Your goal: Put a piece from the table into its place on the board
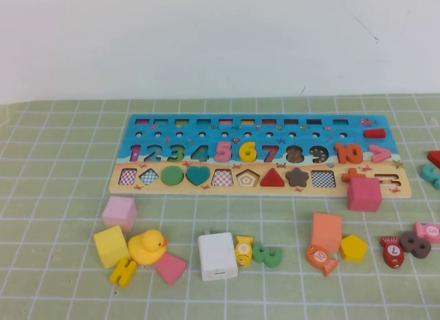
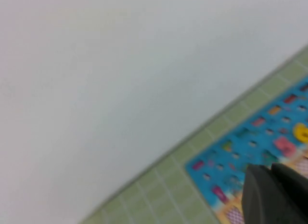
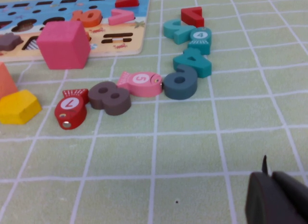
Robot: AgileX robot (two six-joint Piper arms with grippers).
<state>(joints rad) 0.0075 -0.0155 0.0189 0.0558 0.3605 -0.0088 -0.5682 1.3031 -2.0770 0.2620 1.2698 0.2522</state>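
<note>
Note piece (image 1: 247, 153) already seated upright in board (image 1: 402, 190), ahead of shut, empty left pincer (image 2: 276, 195) held aloft; right pincer (image 3: 276, 200), likewise shut and empty, low over surface (image 1: 55, 292).

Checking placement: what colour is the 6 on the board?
Bright yellow 6, clearest in the high view.

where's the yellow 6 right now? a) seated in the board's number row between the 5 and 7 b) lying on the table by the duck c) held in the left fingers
a: the yellow 6 sits in the board number row, between the pink 5 and the red 7.
</note>
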